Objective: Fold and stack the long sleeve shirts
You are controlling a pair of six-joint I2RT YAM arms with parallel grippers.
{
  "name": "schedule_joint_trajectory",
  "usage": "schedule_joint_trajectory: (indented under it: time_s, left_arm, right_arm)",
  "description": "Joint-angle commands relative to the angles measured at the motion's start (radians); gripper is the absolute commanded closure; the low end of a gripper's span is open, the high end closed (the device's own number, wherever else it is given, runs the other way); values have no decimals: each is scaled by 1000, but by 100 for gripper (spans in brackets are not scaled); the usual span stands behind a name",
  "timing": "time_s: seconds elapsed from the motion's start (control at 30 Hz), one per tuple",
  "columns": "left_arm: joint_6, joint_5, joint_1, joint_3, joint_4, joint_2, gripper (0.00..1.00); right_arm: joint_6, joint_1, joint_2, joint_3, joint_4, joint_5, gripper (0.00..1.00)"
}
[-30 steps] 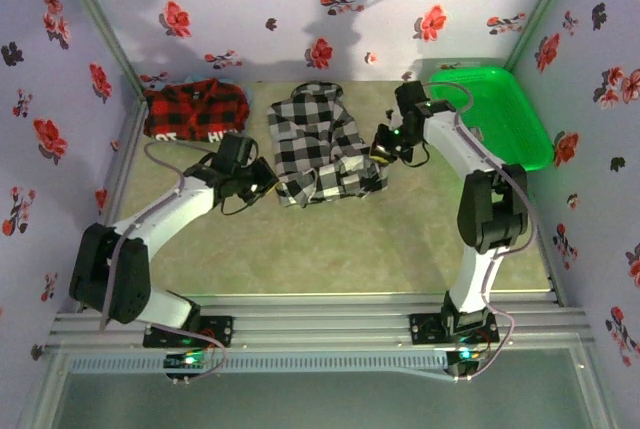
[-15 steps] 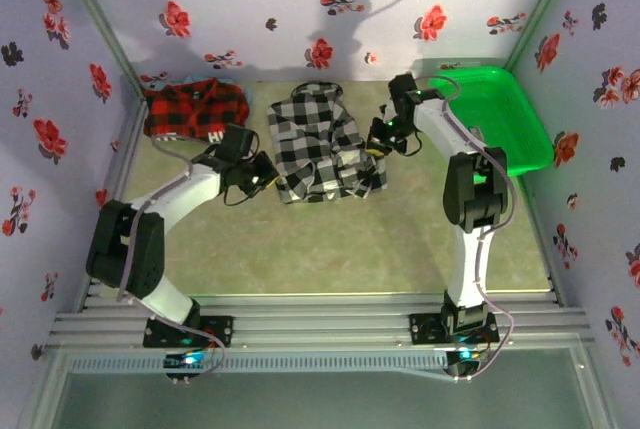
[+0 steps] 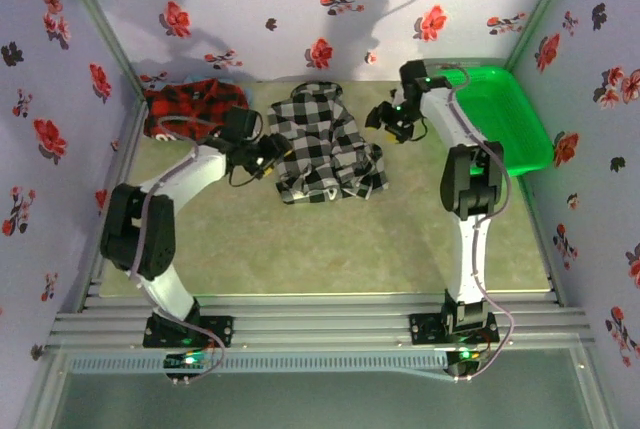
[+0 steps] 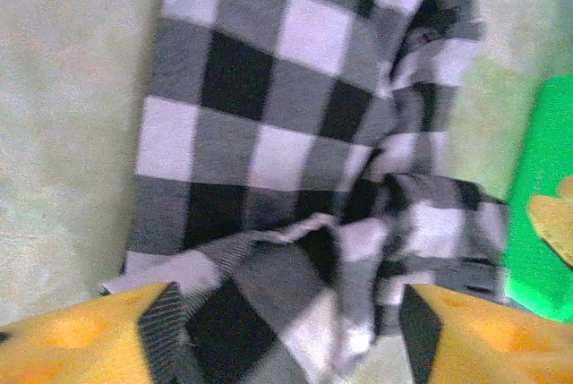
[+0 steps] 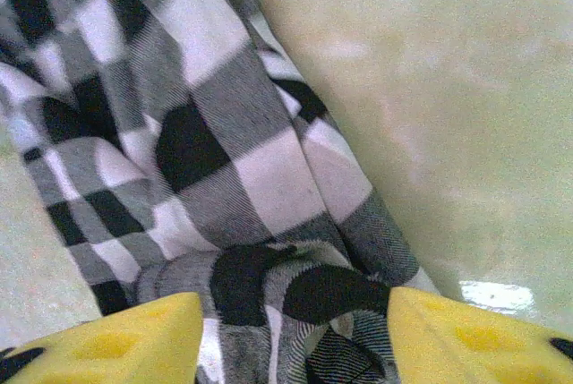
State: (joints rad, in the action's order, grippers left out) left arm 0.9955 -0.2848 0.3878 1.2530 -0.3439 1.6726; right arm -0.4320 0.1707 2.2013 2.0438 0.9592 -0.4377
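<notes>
At the far right corner, green basket (image 3: 500, 119): sits against the wall, its green floor and rim in plain sight; right arm passes over its left rim in the top view.
Checked shirt (image 3: 325, 144): lies crumpled in the middle of the table (image 3: 300, 249), outside the basket, between the two grippers.
Checked shirt, long axis: runs from the far wall toward the near edge, drifting slightly right at the near end; which end carries the collar, cannot tell.
Red plaid shirt (image 3: 195, 109): rests in the far left corner, well apart from the basket, near the checked one without touching it.
Red plaid shirt, long axis: runs left to right along the far wall, white lettering (image 3: 190, 135) on the near side.
Left gripper (image 3: 268, 154): sits at the checked shirt's left edge; yellow fingers (image 4: 89, 348) spread wide, rumpled cloth lying between them, not pinched.
Right gripper (image 3: 385, 121): sits at the checked shirt's right edge; yellow fingertips (image 5: 116, 344) spread wide above a checked fold, nothing clamped.
</notes>
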Motion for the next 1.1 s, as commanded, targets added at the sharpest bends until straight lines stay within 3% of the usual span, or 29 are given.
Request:
schedule_joint_trajectory:
  time_s: [0.0, 0.1, 0.2, 0.3, 0.37, 0.43, 0.5, 0.63, 1.07]
  left_arm:
    - [-39, 34, -26, 48, -124, -138, 22]
    - [-75, 51, -26, 27, -211, -216, 19]
    - [-109, 55, -15, -33, -296, -270, 23]
    - [-119, 44, 35, -117, -309, -294, 40]
    - [-105, 19, 76, -180, -265, -279, 60]
    - [-86, 10, 119, -216, -224, -242, 77]
    - [-69, 2, 155, -221, -180, -197, 83]
    - [-51, -3, 186, -179, -112, -89, 84]
    - [-161, 18, 171, 184, -195, 257, 84]
  right_arm:
    - [42, -28, -174, -51, 18, 42, 37]
    - [55, -36, -324, -262, -11, 60, 37]
    - [15, -36, -476, -544, -105, 56, 42]
    - [-80, -27, -582, -833, -285, -36, 64]
    - [-126, -1, -600, -956, -371, -52, 78]
    - [-153, 38, -587, -1029, -440, -54, 87]
    - [-181, 80, -555, -1065, -502, -55, 90]
    - [-204, 140, -467, -1052, -561, -39, 91]
    - [-219, 159, -273, -796, -522, -23, 91]
